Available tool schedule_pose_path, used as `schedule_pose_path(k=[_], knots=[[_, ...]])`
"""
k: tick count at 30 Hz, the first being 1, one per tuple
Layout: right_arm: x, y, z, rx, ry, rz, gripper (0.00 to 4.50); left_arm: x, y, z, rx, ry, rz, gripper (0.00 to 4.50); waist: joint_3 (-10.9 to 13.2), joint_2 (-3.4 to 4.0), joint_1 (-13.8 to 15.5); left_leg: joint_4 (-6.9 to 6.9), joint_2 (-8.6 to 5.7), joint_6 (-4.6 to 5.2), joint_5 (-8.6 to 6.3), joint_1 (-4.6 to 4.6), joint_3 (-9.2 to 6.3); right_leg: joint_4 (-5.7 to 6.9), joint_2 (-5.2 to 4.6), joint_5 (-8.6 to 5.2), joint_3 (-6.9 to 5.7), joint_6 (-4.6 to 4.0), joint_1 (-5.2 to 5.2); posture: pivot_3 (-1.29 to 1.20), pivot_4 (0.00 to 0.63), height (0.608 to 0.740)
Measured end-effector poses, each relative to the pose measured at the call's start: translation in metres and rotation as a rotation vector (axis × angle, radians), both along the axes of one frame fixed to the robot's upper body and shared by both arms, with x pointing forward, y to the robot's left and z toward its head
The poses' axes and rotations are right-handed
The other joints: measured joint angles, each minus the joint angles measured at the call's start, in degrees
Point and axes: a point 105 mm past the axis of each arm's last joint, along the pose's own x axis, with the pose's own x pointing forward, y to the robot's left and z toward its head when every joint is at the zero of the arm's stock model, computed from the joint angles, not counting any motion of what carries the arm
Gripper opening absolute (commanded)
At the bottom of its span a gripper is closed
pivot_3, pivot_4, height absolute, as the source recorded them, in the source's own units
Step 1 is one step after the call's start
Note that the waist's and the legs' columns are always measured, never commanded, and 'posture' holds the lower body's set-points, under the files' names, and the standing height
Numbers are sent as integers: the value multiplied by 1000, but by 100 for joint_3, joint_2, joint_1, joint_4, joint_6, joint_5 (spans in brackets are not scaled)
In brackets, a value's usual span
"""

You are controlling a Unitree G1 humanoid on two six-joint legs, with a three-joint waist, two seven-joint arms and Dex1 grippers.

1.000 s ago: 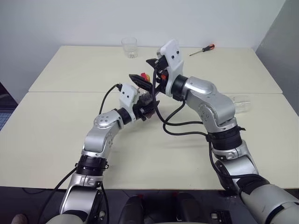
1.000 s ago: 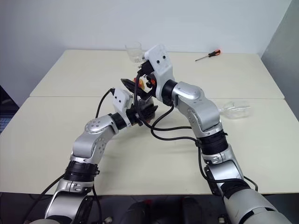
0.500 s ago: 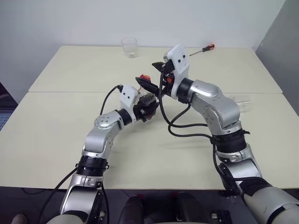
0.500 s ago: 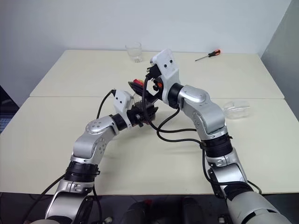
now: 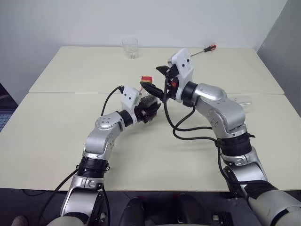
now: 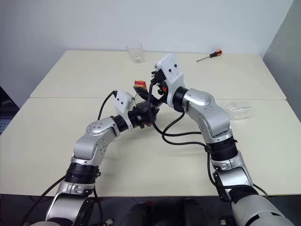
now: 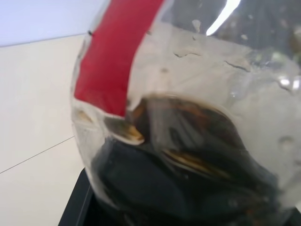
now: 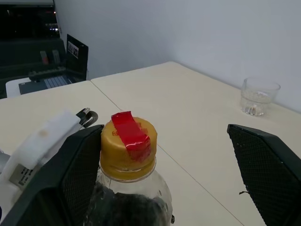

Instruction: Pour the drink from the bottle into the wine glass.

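Left hand (image 5: pixel 151 109) is clamped on the bottle (image 8: pixel 129 188), kept upright so the cap (image 8: pixel 128 143) is presented. Right hand (image 8: pixel 164 155) is held wide open around it, evidently for unscrewing; nothing is gripped.

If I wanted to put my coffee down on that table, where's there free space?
The near left of the table, beside the left arm, is bare, and so is the far left, left of the tumbler. It's crowded mid-table around the bottle; a wine glass lies at the right edge, a screwdriver far right.
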Motion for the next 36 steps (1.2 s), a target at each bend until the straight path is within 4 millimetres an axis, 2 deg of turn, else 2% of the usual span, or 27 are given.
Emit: schedule_pose_path(k=[8, 14, 26, 28, 32, 36], knots=[[-2, -10, 1, -22, -23, -13, 4443, 1, 0, 1, 0, -2, 1, 2209, 0, 0, 1, 0, -1, 0, 0, -1, 0, -1, 0, 0, 0, 0, 0, 0, 150, 740], [5, -35, -13, -42, 18, -90, 4443, 3, 1, 9, 2, -29, -5, 2209, 1, -1, 5, 1, -2, 0, 0, -1, 2, -1, 0, 0, 1, 0, 0, 0, 150, 740], [-2, -46, -21, -66, 52, -86, 4443, 3, 1, 10, 3, -32, -11, 2209, 1, -2, 0, 0, -3, 0, 0, -1, 7, -1, 1, 0, 2, 0, 0, 0, 150, 740], [-5, -41, -20, -42, 70, -61, 4443, 3, 1, 10, 3, -32, -11, 2209, 1, -2, -10, 0, 1, 0, 0, 1, 6, -1, 3, 0, 2, 0, 0, 0, 150, 740], [-16, -20, -14, 10, 80, 17, 4443, 3, 1, 11, 1, -40, -12, 2209, 1, -2, -12, -1, 4, 0, 0, 1, -3, 2, 9, 0, 3, 0, 0, 0, 150, 740], [-19, -8, 0, 39, 51, 43, 4443, 3, 1, 11, 1, -42, -12, 2209, 1, -2, 0, 3, -2, 0, 1, 1, 0, 5, 4, 0, 1, 0, 0, 0, 150, 740]])
